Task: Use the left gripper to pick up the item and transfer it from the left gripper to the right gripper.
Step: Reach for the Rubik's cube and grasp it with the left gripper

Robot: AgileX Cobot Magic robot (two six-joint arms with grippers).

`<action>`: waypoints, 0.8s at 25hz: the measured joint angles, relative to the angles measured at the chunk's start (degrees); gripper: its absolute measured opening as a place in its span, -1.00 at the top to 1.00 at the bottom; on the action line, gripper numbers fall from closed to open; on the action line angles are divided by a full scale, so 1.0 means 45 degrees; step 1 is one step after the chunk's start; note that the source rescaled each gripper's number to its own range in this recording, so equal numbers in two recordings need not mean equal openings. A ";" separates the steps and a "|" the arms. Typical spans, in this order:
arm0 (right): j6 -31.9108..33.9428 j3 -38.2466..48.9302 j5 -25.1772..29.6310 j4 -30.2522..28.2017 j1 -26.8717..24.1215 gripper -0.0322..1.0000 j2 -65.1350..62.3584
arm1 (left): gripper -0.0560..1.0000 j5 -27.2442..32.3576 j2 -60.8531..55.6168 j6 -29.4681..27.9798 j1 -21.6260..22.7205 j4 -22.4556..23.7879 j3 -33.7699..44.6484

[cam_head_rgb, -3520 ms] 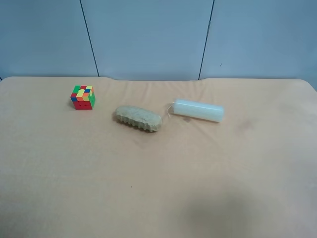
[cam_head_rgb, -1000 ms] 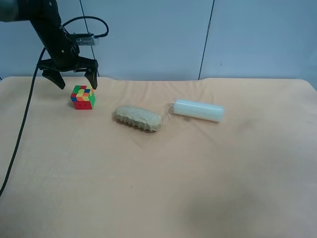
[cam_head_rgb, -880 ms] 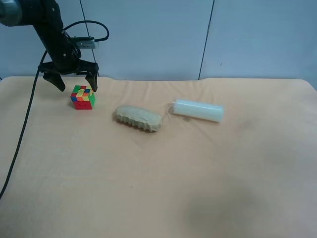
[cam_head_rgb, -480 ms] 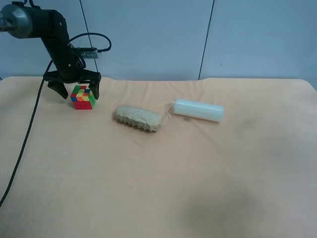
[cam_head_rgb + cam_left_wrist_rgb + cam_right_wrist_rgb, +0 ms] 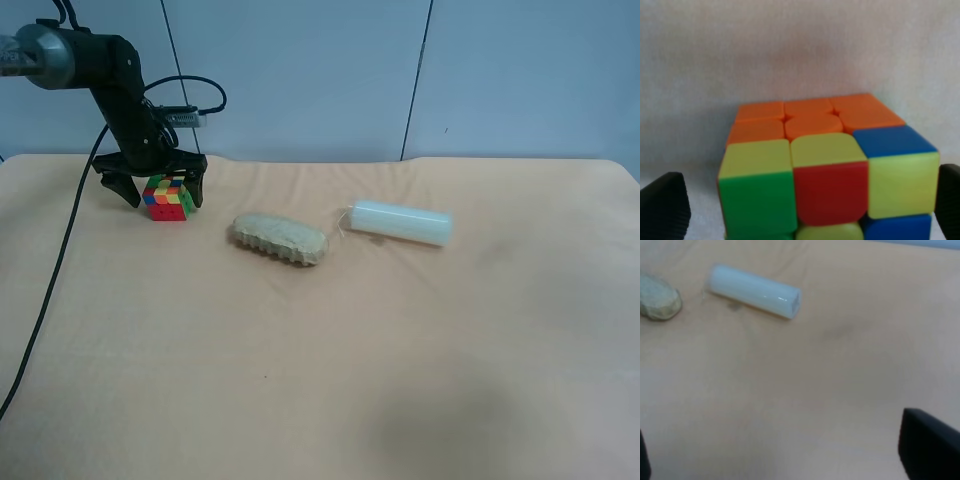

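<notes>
The puzzle cube [image 5: 168, 197] sits on the peach tablecloth [image 5: 300, 380], towards the far corner at the exterior high view's left. My left gripper [image 5: 164, 195] is down around it, jaws apart, with one curved finger on each side. I cannot tell whether either finger touches it. Near the cube lies a tan ridged lump [image 5: 281, 240], and beyond that a white cylinder [image 5: 400, 222] on its side. My right gripper [image 5: 775, 440] is held well away from the cylinder, jaws wide apart.

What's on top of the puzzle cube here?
Nothing rests on the puzzle cube: its many-coloured top is bare. The open left gripper hangs above, fingers flanking it. Its underside is hidden.
</notes>
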 joint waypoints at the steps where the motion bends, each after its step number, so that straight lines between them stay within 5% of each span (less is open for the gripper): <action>1: 0.0000 0.0000 0.0000 0.0000 0.0000 -0.98 0.0000 | -1.00 0.0000 0.0000 0.0000 0.0000 0.0008 0.0000; 16: 0.0000 0.0000 0.0000 0.0000 0.0000 -0.98 0.0000 | -0.78 0.0059 0.0000 0.0000 0.0000 0.0008 0.0000; 20: 0.0000 0.0000 0.0000 0.0000 0.0000 -0.98 0.0000 | -0.35 0.0046 0.0000 0.0013 0.0000 0.0008 0.0000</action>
